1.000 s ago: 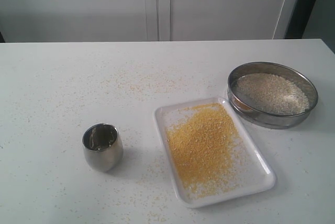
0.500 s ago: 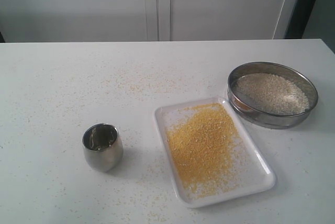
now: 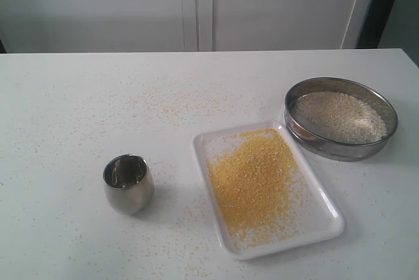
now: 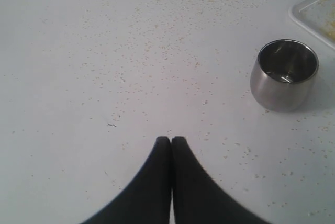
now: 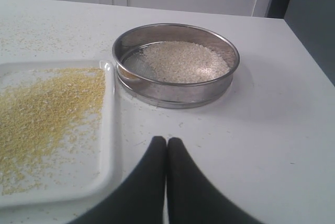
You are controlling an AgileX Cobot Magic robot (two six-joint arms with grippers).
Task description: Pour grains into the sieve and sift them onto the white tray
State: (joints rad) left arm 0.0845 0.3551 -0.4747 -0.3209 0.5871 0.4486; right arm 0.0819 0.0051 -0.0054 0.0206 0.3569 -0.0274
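Note:
The steel sieve [image 3: 340, 118] [image 5: 176, 64] stands on the table at the right, off the tray, with pale whitish grains [image 3: 339, 116] [image 5: 183, 60] lying on its mesh. The white tray [image 3: 327, 222] [image 5: 107, 145] lies in front of it, toward the middle, with yellow meal [image 3: 254, 182] [image 5: 47, 109] spread over it. My left gripper [image 4: 171, 139] is shut and empty above bare table, apart from the cup. My right gripper [image 5: 166, 140] is shut and empty, between the tray's edge and the sieve. Neither gripper shows in the exterior view.
A small rounded steel cup [image 3: 128, 183] [image 4: 285, 74] stands upright at the front left and looks empty. Sparse crumbs [image 3: 183, 103] are scattered over the white table. A pale cabinet wall [image 3: 196, 5] runs behind the table's far edge.

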